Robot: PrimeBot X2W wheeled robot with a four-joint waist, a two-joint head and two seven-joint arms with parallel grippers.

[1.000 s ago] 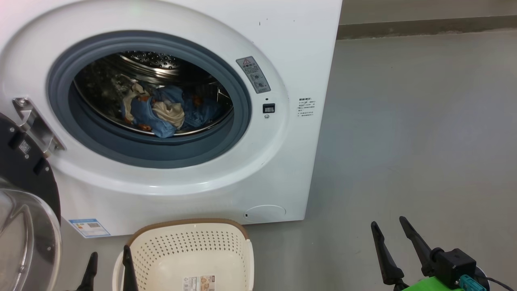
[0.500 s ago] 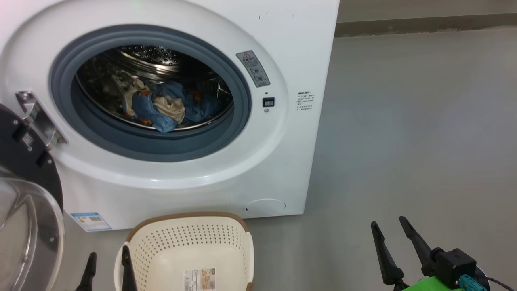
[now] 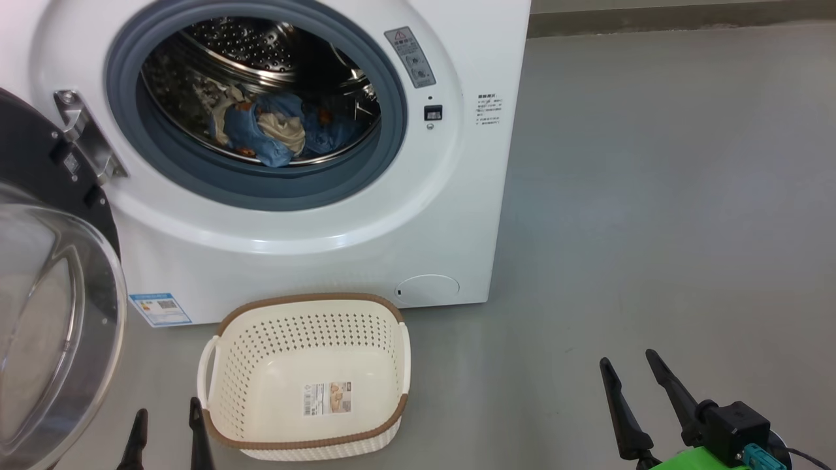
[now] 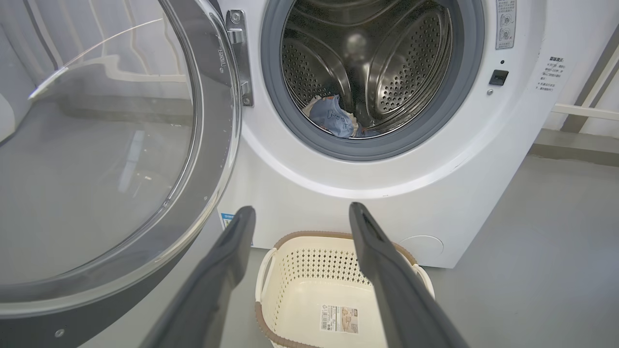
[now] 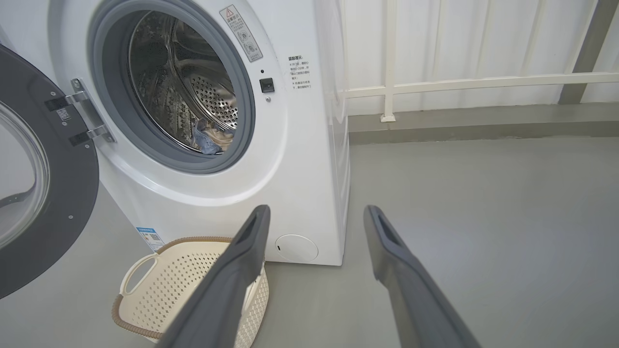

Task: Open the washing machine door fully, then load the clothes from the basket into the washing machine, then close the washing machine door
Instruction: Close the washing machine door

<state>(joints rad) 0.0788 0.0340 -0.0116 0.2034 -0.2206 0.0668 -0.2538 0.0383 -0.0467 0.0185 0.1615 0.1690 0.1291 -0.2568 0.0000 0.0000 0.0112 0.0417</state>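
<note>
Head view: the left edge cuts off the washing machine door [image 3: 59,294], the top edge the washing machine [image 3: 313,261], the bottom edge all of your left gripper [image 3: 167,410] but the tips of its jaws. Print on the sticker [image 3: 328,399] in the basket [image 3: 307,299] is too small for you to read.

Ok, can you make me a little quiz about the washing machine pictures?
1. Fill in: the washing machine door is ____.
2. True or false: the basket is full of clothes.
3. Where are the clothes? A) in the basket B) inside the washing machine C) draped over the door
Key: 1 open; 2 false; 3 B.
</note>
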